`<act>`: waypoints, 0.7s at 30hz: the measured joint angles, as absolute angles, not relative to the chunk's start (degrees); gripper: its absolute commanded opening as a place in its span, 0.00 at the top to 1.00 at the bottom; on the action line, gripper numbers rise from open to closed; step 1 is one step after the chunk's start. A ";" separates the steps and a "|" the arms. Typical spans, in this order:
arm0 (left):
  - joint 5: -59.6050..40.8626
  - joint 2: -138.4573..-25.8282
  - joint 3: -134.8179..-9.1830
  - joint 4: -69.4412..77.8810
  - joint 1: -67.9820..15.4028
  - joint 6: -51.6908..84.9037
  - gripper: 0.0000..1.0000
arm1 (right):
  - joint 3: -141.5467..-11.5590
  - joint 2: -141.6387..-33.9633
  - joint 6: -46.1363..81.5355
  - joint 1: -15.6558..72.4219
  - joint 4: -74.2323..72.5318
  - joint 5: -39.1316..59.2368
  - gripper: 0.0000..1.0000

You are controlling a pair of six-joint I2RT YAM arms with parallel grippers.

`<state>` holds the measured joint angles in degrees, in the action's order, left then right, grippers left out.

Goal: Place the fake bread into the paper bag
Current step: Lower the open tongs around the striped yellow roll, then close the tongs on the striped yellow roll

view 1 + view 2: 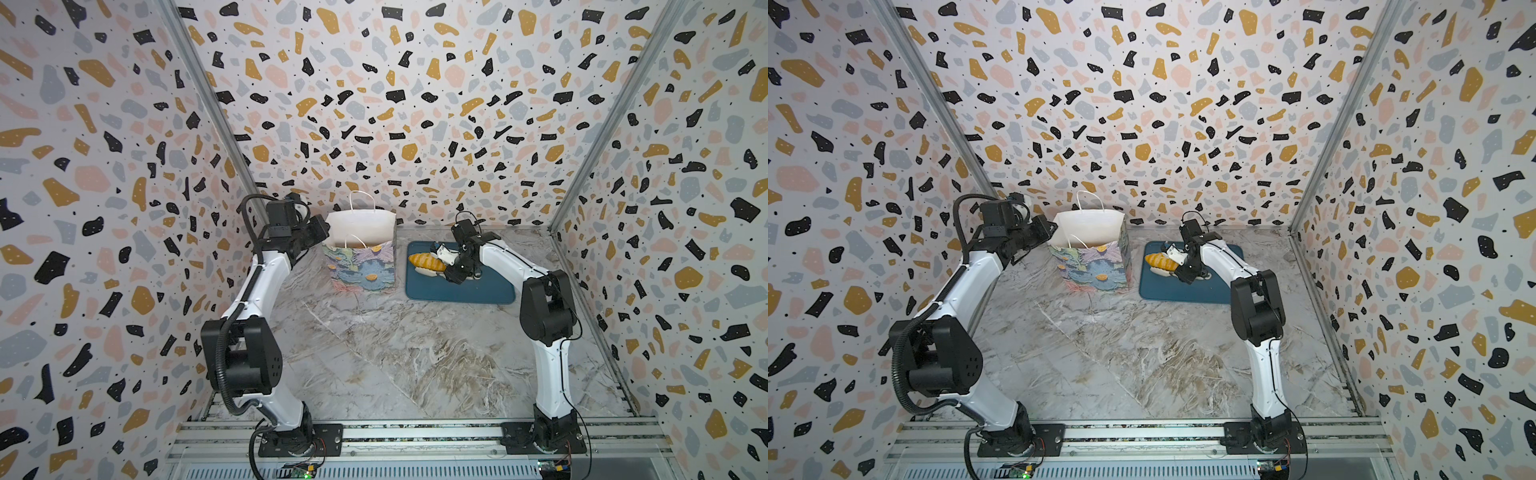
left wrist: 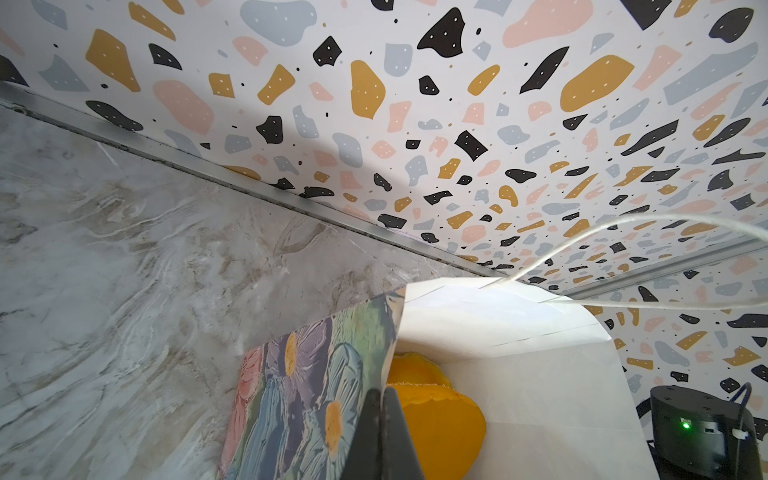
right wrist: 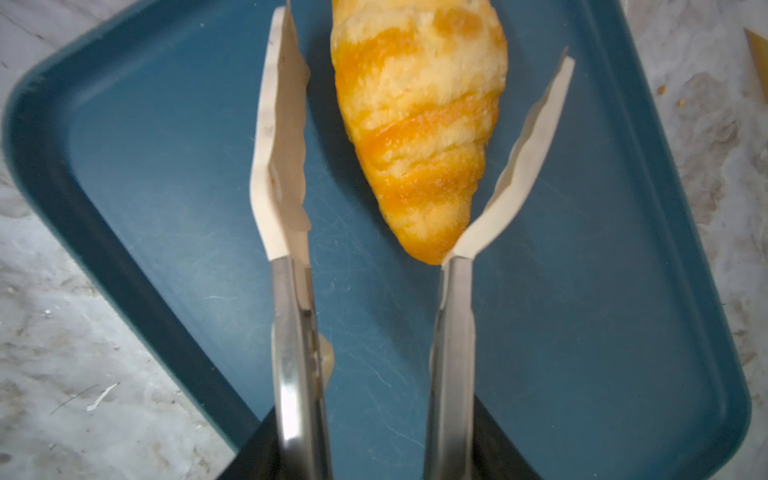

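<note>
The paper bag [image 1: 361,266] [image 1: 1096,266] stands upright at the back of the marble table, flowered outside and white inside. My left gripper [image 1: 326,232] [image 2: 382,399] is shut on its left rim, one finger inside and one outside. Orange fake bread [image 2: 436,415] lies inside the bag. A striped croissant [image 1: 426,261] [image 3: 419,124] lies on the teal tray [image 1: 457,291] [image 3: 166,166]. My right gripper [image 1: 455,270] [image 3: 374,457] holds metal tongs [image 3: 282,145] with white blades. The blades straddle the croissant's near end; one touches it, the other stands apart.
The tray lies to the right of the bag, close to the back wall. Patterned walls close in the table on three sides. The bag's cord handle [image 2: 582,241] arches above its mouth. Both arm bases stand on the front rail [image 1: 415,432].
</note>
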<state>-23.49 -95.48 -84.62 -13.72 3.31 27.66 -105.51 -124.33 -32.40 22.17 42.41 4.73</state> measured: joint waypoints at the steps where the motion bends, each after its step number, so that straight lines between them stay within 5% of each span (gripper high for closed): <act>1: -23.51 -95.46 -84.62 -13.72 3.31 27.66 1.00 | -105.62 -124.33 -32.53 22.17 42.54 4.73 0.49; 21: -23.49 -95.48 -84.62 -13.72 3.33 27.66 1.00 | -106.26 -124.57 -33.78 22.02 44.16 5.10 0.70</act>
